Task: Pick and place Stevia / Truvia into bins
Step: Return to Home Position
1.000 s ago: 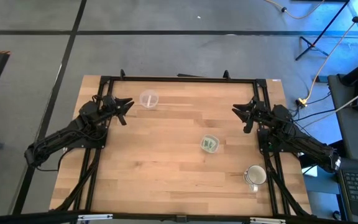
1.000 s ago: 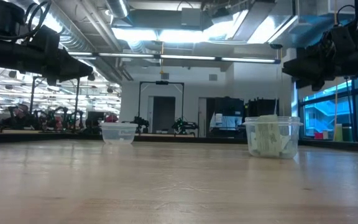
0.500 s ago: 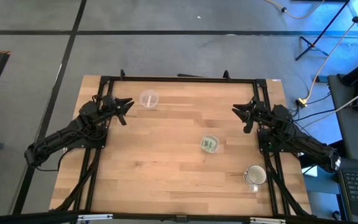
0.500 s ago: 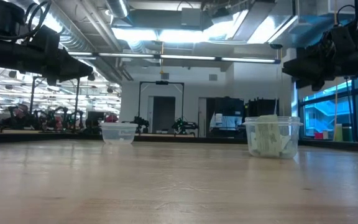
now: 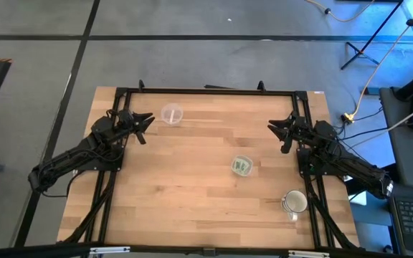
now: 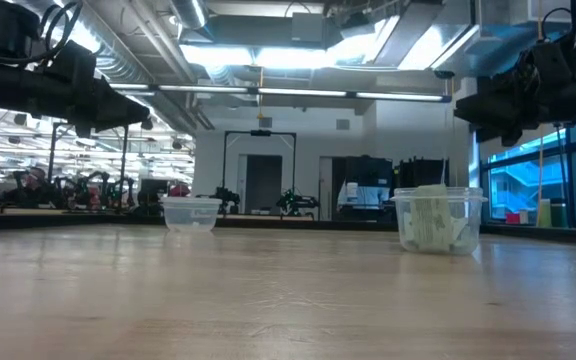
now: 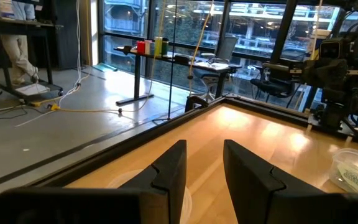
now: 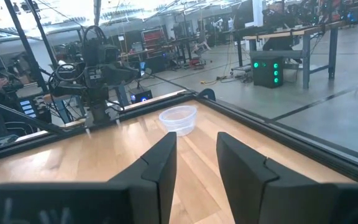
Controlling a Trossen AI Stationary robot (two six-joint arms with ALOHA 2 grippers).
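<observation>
Several light green packets [image 5: 242, 167] stand inside a clear cup [image 5: 242, 165] at the table's middle right; the cup also shows in the low view [image 6: 437, 220] and the left wrist view [image 7: 356, 174]. A second clear cup [image 5: 171, 115] stands at the far left and looks empty; it also shows in the low view [image 6: 190, 213] and the right wrist view [image 8: 179, 120]. My left gripper [image 5: 145, 121] is open and empty, raised above the table beside the empty cup; its own view shows the gap [image 7: 202, 149]. My right gripper [image 5: 276, 130] is open and empty, raised at the far right [image 8: 196, 140].
A whitish mug [image 5: 293, 203] with a handle stands near the table's front right corner. A dark frame [image 5: 206, 91] runs along the table's far edge and sides. Bare wood lies between the two arms and toward the near edge.
</observation>
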